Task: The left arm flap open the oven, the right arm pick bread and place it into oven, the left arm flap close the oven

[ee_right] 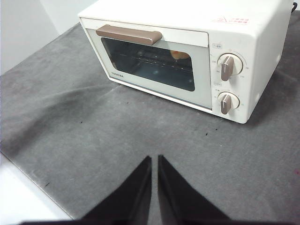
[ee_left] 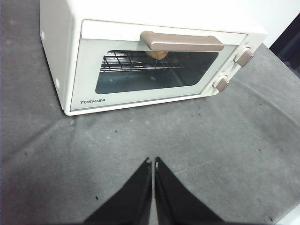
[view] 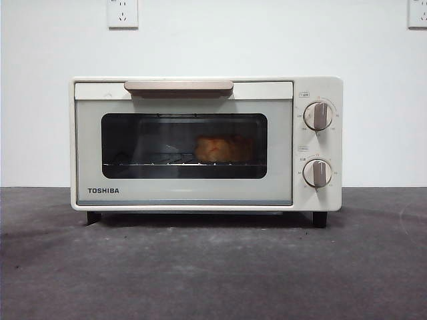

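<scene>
Oven (view: 183, 193) door shut (bread (view: 223, 149) inside, on rack (view: 153, 162)).

A grey mat (view: 213, 267) covers the tabletop (faintly creased). Behind stands a white wall (view: 220, 40). Two white power sockets (view: 123, 13) sit high on it.

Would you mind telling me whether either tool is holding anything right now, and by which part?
Nothing is held: left tool and right tool are shut on nothing.
</scene>
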Controlling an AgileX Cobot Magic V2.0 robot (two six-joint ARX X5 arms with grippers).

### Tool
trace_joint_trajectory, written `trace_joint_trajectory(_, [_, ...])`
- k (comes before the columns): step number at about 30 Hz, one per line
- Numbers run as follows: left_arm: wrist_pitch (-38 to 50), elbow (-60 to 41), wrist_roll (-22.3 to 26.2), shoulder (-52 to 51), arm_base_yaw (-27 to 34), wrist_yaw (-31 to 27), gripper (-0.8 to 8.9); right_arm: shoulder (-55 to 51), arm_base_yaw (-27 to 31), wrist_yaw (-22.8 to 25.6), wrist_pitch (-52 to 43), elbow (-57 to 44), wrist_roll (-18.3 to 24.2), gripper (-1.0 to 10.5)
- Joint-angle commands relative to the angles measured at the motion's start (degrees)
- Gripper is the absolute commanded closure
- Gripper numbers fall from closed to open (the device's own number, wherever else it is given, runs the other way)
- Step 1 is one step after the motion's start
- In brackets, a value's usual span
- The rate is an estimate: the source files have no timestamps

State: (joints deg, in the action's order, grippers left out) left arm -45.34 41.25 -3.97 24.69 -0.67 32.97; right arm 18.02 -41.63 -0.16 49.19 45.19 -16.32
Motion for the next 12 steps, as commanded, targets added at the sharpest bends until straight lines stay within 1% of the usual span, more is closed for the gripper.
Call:
trace_joint_trajectory(1, [0.3,0.7,0.7,0.2,-0.1,0.0,8.01,0.1,-0.6,0.2,-0.9,0.7,0.3,9.3])
trace_joint_trajectory(12, [0.2,0.6,0.7,0.0,0.0,0.0,8.01,0.1,-0.6,0.2,-1.1,0.7,0.3,9.3])
